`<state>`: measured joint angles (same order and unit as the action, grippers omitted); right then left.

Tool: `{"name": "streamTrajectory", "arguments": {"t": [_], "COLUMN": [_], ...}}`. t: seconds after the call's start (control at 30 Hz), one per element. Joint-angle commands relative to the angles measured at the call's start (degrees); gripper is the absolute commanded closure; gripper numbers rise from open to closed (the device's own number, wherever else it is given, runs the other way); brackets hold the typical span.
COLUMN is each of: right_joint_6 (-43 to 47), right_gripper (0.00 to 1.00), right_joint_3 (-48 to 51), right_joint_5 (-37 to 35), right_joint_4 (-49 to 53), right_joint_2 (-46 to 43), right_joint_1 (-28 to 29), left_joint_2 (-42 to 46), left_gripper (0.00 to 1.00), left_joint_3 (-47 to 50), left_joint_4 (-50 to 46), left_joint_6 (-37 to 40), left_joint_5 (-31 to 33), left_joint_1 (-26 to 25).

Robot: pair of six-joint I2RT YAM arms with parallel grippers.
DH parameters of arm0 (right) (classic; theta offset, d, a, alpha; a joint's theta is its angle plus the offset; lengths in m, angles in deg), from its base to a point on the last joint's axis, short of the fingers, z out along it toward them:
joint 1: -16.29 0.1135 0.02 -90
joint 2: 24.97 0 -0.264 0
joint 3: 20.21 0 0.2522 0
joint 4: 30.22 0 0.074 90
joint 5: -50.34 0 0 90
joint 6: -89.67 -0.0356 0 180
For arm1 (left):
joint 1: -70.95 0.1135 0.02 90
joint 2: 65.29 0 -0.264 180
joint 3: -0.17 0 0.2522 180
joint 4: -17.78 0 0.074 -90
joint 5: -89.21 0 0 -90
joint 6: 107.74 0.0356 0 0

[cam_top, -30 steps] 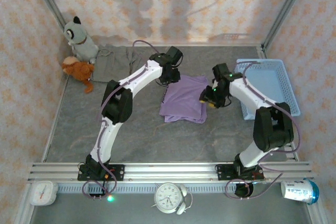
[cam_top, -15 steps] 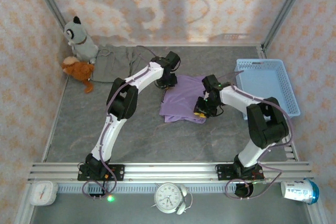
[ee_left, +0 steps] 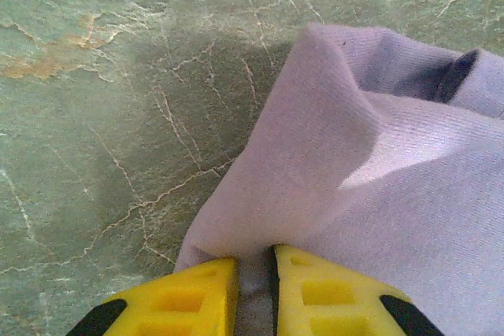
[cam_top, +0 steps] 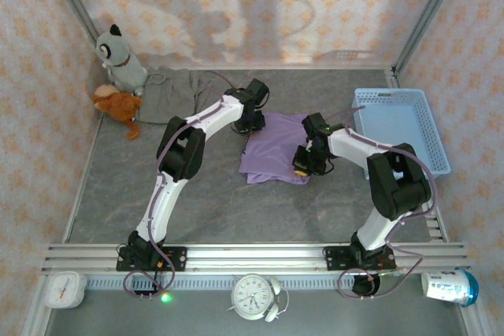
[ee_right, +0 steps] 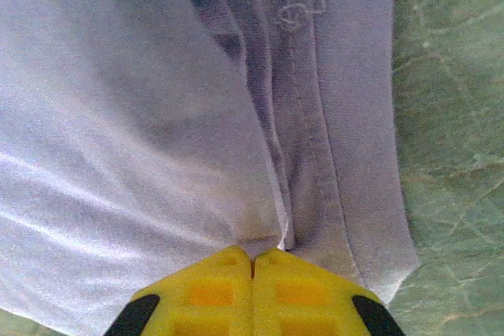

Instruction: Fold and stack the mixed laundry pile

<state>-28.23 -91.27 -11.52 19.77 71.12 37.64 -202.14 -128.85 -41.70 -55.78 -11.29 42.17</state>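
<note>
The near half of the table (cam_top: 213, 210) is bare up to the purple cloth (cam_top: 272, 159); its left side is open too; the left arm (cam_top: 177, 155) and right arm (cam_top: 394, 182) arch over the middle; the basket (cam_top: 402, 131) blocks the right edge; a grey toy (cam_top: 120, 57), an orange toy (cam_top: 116, 104) and a taupe cloth (cam_top: 169, 92) crowd the far-left corner.

right end effector (ee_right: 253, 256) | came down, jaws now closed | pinching lavender garment (ee_right: 118, 116) edge
</note>
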Motion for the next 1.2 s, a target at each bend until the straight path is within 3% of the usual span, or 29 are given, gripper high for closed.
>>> {"name": "streamTrajectory", "arguments": {"t": [0.0, 0.17, 0.5, 0.63, 0.77, 0.83, 0.9, 1.03, 1.1, 1.17], "right_joint_6": [0.9, 2.4, -0.3, 0.0, 1.5, 2.4, 3.1, 3.6, 3.4, 3.1], "right_gripper": [1.00, 1.00, 0.98, 0.85, 0.59, 0.48, 0.43, 0.46, 0.57, 0.71], "right_joint_3": [-2.9, -1.2, 5.3, 3.8, 0.2, -1.9, -3.9, -10.6, -14.2, -18.0], "right_joint_5": [-5.1, -9.1, -10.0, -9.0, -12.6, -14.1, -14.3, -12.4, -11.3, -9.1], "right_joint_4": [5.8, 13.1, 5.3, 4.5, 7.9, 8.9, 8.5, 7.0, 5.5, 4.1], "right_joint_2": [-5.2, -10.9, -4.6, -4.1, -8.2, -9.0, -8.0, -1.4, 1.7, 5.3], "right_joint_1": [-0.2, -3.4, -5.8, -5.8, -6.1, -6.3, -6.4, -6.4, -6.4, -6.4], "left_joint_2": [-2.4, -2.5, -2.7, -1.3, 2.8, 5.1, 7.6, 14.1, 18.1, 22.5], "left_gripper": [0.82, 0.82, 0.82, 0.78, 0.54, 0.50, 0.47, 0.46, 0.48, 0.59], "left_joint_3": [3.0, 3.0, 2.7, 2.5, 0.6, -0.8, -1.1, 3.2, 8.5, 15.7], "left_joint_4": [-4.7, -5.0, -6.1, -6.9, -8.3, -9.3, -9.6, -9.9, -8.8, -5.9], "left_joint_6": [-1.0, -0.9, -0.3, -0.5, -0.4, 0.2, 1.0, 3.2, 3.7, 3.7], "left_joint_5": [-1.0, -0.8, -1.0, -2.5, -4.9, -6.1, -7.0, -8.2, -9.4, -10.6], "left_joint_1": [-1.0, -1.0, -1.5, -1.7, -1.6, -1.5, -1.2, -1.1, -1.8, -3.4]}}
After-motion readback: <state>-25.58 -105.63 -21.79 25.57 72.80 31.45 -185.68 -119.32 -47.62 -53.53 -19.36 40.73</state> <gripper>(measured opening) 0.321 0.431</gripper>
